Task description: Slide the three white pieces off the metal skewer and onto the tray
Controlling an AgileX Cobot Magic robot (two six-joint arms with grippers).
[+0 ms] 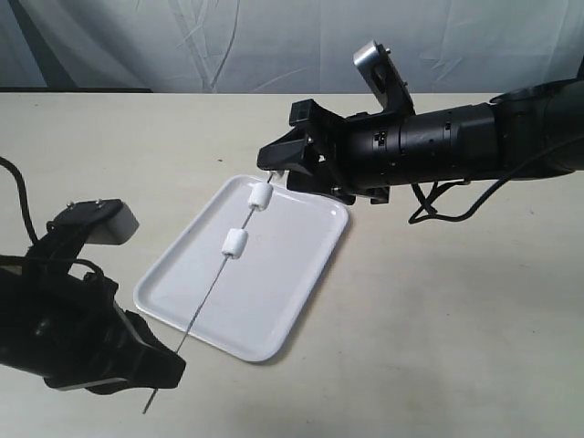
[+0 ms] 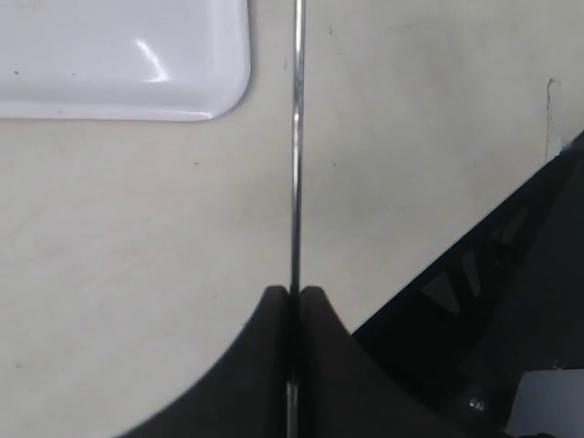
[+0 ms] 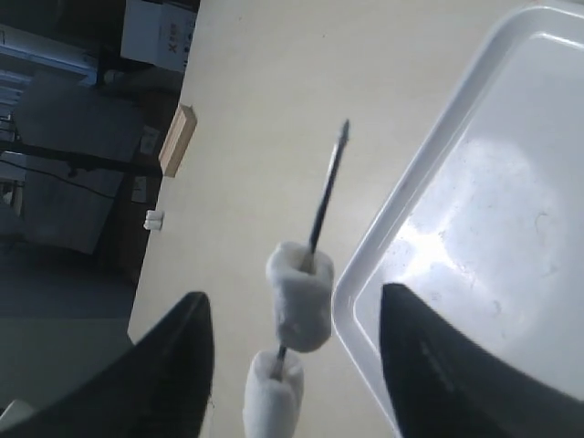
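While the left hand (image 1: 175, 360) sits low at the near left of the counter (image 1: 438, 319), its fingers (image 2: 269, 365) are pressed together on the metal skewer (image 1: 205, 306). A short bit of the thin rod sticks out behind that hand. From there the skewer slants up and to the right, over the white tray (image 1: 274, 292), which lies flat on the counter. Three white pieces can be seen on the rod, above the far part of the tray: the lower white piece, the middle white piece and the upper white piece (image 1: 260, 196), a little apart. At the top end of the skewer is the right hand (image 1: 274, 164). Its fingers (image 3: 173, 365) are spread wide, with the rod and the pieces in the gap, touching neither.
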